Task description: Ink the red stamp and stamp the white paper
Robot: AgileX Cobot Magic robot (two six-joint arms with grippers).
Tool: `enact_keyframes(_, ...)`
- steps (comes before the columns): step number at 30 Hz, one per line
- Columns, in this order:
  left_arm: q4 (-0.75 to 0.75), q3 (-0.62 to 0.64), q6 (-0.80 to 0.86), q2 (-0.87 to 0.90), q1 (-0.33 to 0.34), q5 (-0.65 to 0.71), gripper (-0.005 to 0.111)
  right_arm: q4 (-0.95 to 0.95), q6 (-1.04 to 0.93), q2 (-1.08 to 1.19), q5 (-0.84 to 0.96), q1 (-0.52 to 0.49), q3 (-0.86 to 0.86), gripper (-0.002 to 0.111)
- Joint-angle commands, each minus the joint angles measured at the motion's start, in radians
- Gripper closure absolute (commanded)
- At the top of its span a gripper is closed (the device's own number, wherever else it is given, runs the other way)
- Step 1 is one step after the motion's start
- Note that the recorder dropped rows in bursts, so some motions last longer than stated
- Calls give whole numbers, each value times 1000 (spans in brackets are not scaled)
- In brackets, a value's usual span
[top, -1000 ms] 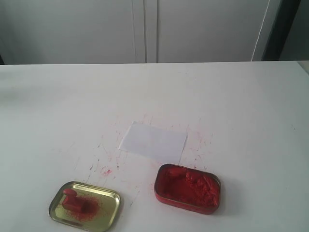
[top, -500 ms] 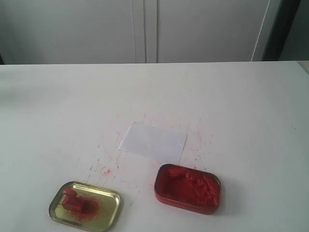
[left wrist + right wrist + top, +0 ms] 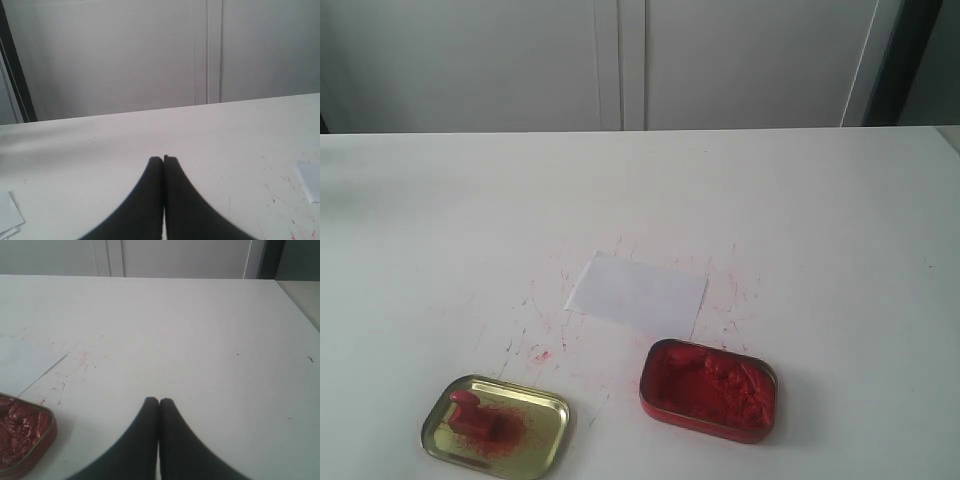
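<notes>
Red stamp, exterior view: the red stamp (image 3: 472, 412) lies inside the gold tin (image 3: 546, 428), toward its left side, on a red smear.
White paper, exterior view: the white paper (image 3: 638, 290) lies flat on the table (image 3: 820, 220), just behind the red tin (image 3: 651, 398) of lumpy paste and well apart from the gold tin.
Arms, exterior view: neither arm shows here.
Risk at pickup: the stamp is small and sits low in a shallow tin. A pinch that misses its handle could skid it through the smear or drag the tin along.
Risk at inking: the paste is uneven, so a light or tilted press may ink only part of the face. A hard press may make the tin cling to the stamp.
Risk at stamping: the sheet is thin and loose, so it may stick to the inked face and lift. The red tin's rim is close enough to catch on the way over.
Left wrist view: the left gripper (image 3: 163, 159) has its fingers pressed together with nothing between them. It points across bare tabletop toward the wall. One edge of the paper (image 3: 311, 175) shows, but the stamp does not.
Right wrist view: the right gripper (image 3: 159, 401) also has its fingers pressed together, empty, and points along the table. Part of the red tin (image 3: 49, 424) and of the paper (image 3: 25, 362) show off to one side, apart from the fingertips.
Pose risk: both pairs of fingers must spread before any grasp.
</notes>
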Motion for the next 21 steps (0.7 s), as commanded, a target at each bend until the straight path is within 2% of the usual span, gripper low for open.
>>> enact_keyframes(1,-4,4,1,-4,3,-19,107,-3,1,-6,-15,-4,5,108)
enact_keyframes(14,-4,4,-2,-4,3,-29,107,-3,1,-6,-15,-4,5,108)
enact_keyframes(21,-4,3,-2,-4,3,-132,107,-3,1,-6,-15,-4,5,108)
